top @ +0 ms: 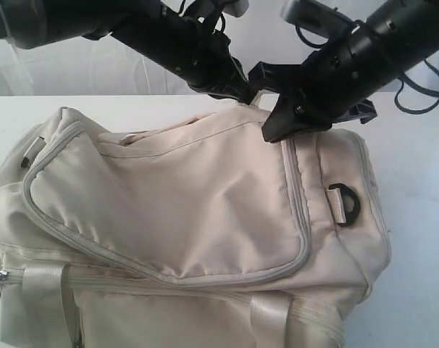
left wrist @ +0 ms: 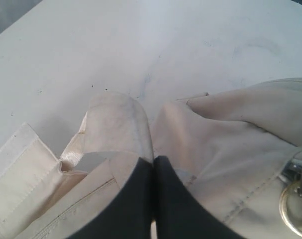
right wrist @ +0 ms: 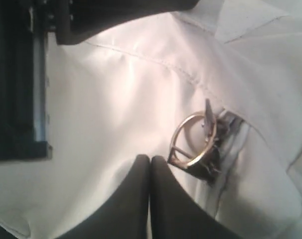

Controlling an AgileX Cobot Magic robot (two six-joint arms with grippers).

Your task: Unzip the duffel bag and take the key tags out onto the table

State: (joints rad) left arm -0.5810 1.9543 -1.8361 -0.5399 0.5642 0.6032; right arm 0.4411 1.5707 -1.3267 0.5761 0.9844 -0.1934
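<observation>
Black left gripper [left wrist: 153, 160], right gripper [right wrist: 150, 159]: fingers pressed together on duffel bag [top: 205, 196]; right beside zipper ring [right wrist: 195, 162].

Gripper [left wrist: 153, 167]: two dark fingers [left wrist: 133, 204] pressed flat together, with no gap at the tips.
Bag [left wrist: 230, 129]: creased cream fabric lies all around the fingers, and a stitched seam runs off beside one of them.
Loop [left wrist: 118, 124]: a rounded fold of satin webbing rises just beyond the fingertips — whether it is pinched cannot be told.
Strap [left wrist: 19, 164]: a flat band with stitched edges, lying on the bag near the loop.
Ring [left wrist: 290, 204]: pale metal, joined to a grey zipper fitting and cut off by the frame edge.
Table [left wrist: 141, 40]: white, with faint specks and scuffs — it spreads beyond the bag.
</observation>
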